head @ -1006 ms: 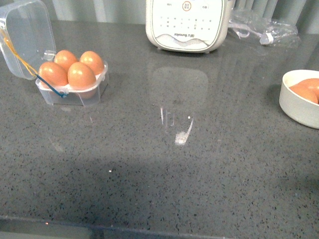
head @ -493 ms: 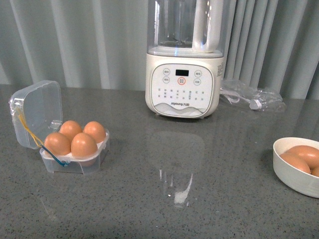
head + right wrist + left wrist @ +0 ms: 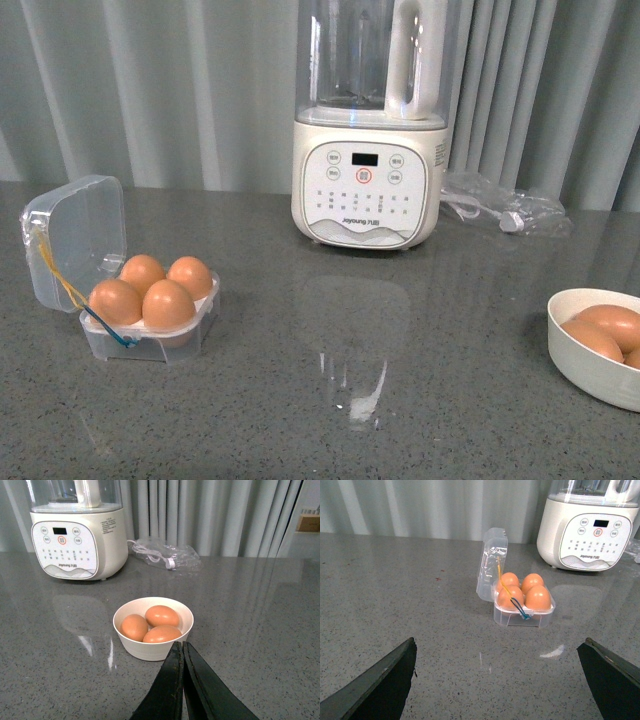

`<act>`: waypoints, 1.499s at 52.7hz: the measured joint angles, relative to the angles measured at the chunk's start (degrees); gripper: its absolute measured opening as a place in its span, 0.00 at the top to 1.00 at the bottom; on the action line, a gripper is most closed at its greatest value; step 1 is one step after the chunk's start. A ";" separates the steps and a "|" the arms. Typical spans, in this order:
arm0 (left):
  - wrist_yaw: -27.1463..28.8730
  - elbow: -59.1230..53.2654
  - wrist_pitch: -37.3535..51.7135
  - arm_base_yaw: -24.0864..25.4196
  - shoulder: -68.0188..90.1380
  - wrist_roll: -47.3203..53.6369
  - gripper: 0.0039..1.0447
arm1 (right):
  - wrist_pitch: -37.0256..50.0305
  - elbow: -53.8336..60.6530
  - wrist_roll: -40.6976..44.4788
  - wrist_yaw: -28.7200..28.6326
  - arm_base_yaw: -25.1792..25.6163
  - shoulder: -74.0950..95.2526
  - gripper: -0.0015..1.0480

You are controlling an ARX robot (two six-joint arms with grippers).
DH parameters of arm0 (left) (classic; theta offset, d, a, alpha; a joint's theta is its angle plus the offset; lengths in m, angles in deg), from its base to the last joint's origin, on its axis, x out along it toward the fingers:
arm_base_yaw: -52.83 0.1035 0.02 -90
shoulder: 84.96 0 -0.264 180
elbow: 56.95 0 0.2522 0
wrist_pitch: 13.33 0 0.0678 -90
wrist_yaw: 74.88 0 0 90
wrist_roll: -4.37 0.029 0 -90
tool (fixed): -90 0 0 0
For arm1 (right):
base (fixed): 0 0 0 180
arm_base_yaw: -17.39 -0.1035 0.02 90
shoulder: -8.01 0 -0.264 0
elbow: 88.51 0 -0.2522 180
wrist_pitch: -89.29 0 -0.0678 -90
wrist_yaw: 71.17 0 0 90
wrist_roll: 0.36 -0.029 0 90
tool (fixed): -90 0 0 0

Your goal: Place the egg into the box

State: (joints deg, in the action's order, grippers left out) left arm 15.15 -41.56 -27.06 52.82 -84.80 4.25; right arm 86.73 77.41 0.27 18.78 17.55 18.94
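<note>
The clear plastic box (image 3: 148, 346) stands at the left of the grey counter, its hinged lid (image 3: 75, 235) swung open. Several brown eggs (image 3: 167, 305) fill its cups. In the left wrist view the same box (image 3: 522, 617) lies ahead of my left gripper (image 3: 498, 642), which is open and empty, well short of it. More brown eggs (image 3: 161, 615) lie in a white bowl (image 3: 150, 651), and my right gripper (image 3: 180, 644) is shut and empty just in front of the bowl's near rim. Neither gripper shows in the front view.
A cream blender (image 3: 365, 190) with a clear jug stands at the back centre, and a crumpled clear plastic bag (image 3: 500, 208) lies to its right. The white bowl (image 3: 590, 375) sits at the front view's right edge. Grey curtains hang behind the counter.
The front view has tilted upward, so the blender's jug and the curtains now show. The box, eggs and bowl have not moved on the counter.
</note>
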 joint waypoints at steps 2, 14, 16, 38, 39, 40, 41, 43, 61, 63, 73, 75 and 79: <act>0.00 -0.02 0.00 0.00 0.00 0.00 0.06 | -0.44 0.00 0.00 0.00 0.00 -0.37 0.97; 0.02 0.00 0.00 0.00 0.00 0.00 0.06 | -10.88 -0.04 0.00 0.00 0.00 -10.64 0.97; -0.02 0.00 0.00 0.00 0.00 0.00 0.06 | -11.10 -0.04 0.00 0.00 0.00 -10.64 0.97; 0.00 0.00 0.00 0.00 0.00 0.00 0.06 | -11.17 -0.04 0.00 0.00 0.00 -10.71 0.43; 0.00 0.00 0.00 0.00 0.00 0.02 0.06 | -11.17 -0.04 0.00 0.00 0.00 -10.71 0.41; 0.00 0.00 0.00 0.00 0.00 0.00 0.06 | -11.17 -0.04 0.00 0.00 0.00 -10.71 0.38; 0.00 0.00 0.00 0.00 0.00 0.00 0.06 | -11.17 -0.04 0.00 0.00 0.00 -10.71 0.34; 0.00 0.00 0.00 0.00 0.00 0.00 0.06 | -11.17 -0.04 0.00 0.00 0.00 -10.71 0.29; 0.00 0.00 0.00 0.00 0.00 0.00 0.06 | -11.17 -0.04 -0.04 0.00 0.00 -10.71 0.07; 0.00 0.00 0.00 0.00 0.00 0.00 0.06 | -11.17 -0.04 -0.04 0.00 0.00 -10.71 0.07; 14.95 8.09 -23.58 -6.88 14.34 -12.94 0.06 | -11.17 -0.04 -0.04 -0.02 0.00 -10.71 0.07; 15.26 8.17 -25.16 -8.11 15.43 -15.63 0.06 | -11.19 -0.04 -0.04 -0.02 0.00 -10.69 0.07; 17.64 10.19 -24.81 -11.72 16.57 -18.82 0.06 | -11.19 -0.04 -0.04 0.02 0.00 -10.71 0.07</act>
State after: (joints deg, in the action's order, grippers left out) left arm 32.79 -31.38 -51.87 41.10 -68.23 -14.57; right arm 75.54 77.37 0.22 18.80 17.55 8.23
